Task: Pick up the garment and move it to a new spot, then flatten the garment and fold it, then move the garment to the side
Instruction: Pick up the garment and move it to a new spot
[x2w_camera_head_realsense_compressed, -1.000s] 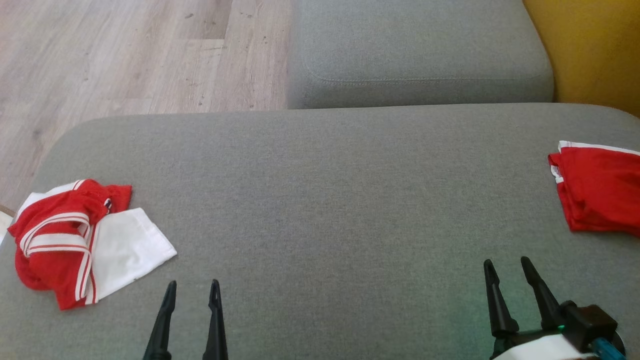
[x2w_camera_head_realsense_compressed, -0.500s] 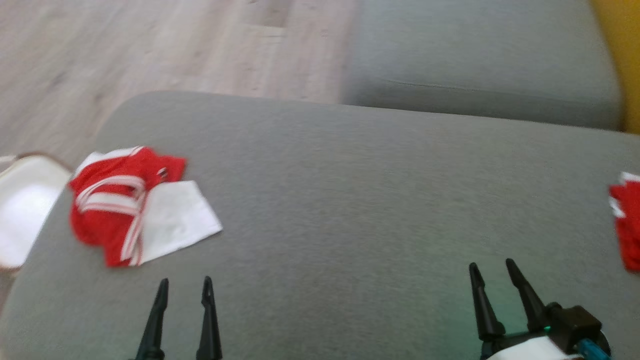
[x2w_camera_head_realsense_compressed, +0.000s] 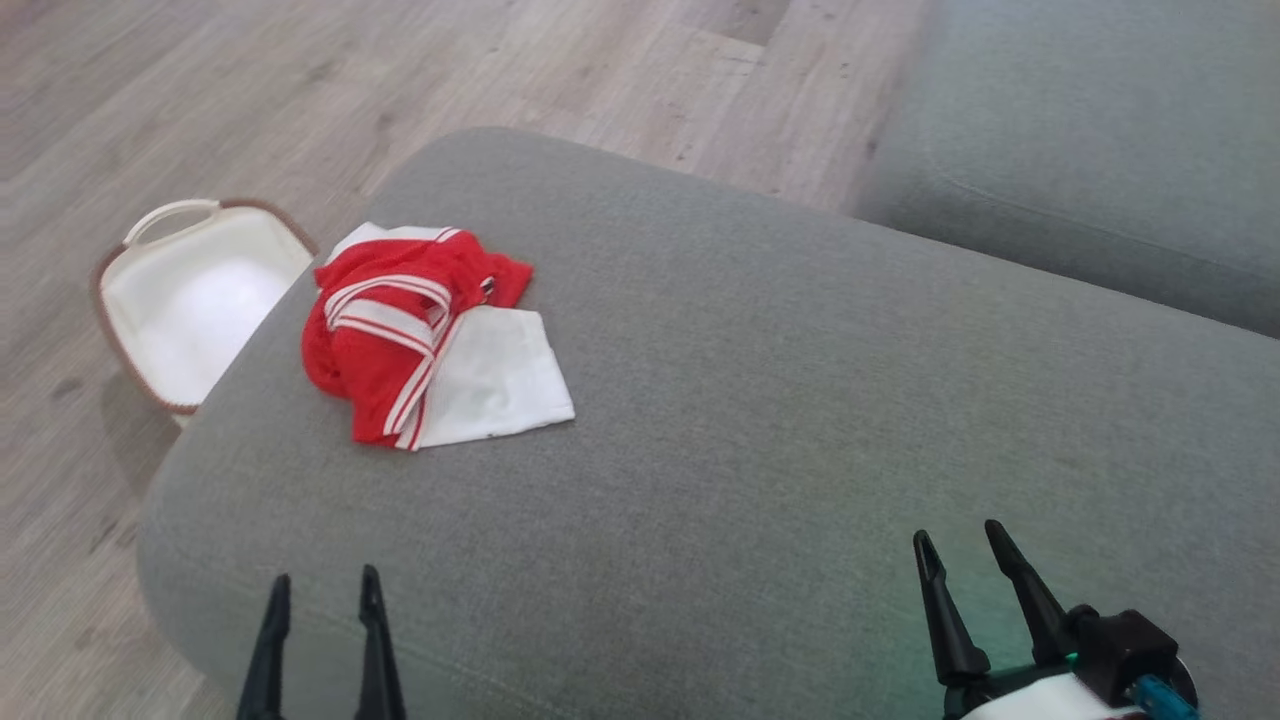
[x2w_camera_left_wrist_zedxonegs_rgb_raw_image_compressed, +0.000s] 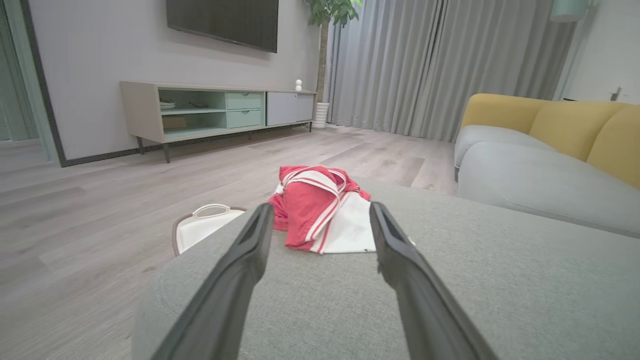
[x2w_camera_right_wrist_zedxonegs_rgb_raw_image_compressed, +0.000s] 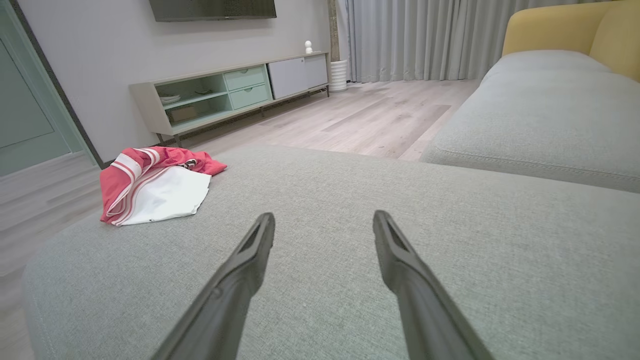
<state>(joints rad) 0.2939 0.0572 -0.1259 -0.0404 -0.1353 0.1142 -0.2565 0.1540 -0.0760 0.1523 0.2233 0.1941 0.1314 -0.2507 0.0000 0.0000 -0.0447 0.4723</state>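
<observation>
- Near the far left corner of the grey sofa cushion (x2w_camera_head_realsense_compressed: 780, 400), the red-and-white garment (x2w_camera_head_realsense_compressed: 400, 335) lies crumpled, its white part toward the cushion's middle.
- On the floor just beside that corner stands a white basket (x2w_camera_head_realsense_compressed: 190, 300).
- The left gripper (x2w_camera_head_realsense_compressed: 325, 575) hovers over the near left edge, fingers spread, holding nothing.
- The right gripper (x2w_camera_head_realsense_compressed: 957, 531) hangs over the near right part, fingers spread and empty, well apart from the garment.
</observation>
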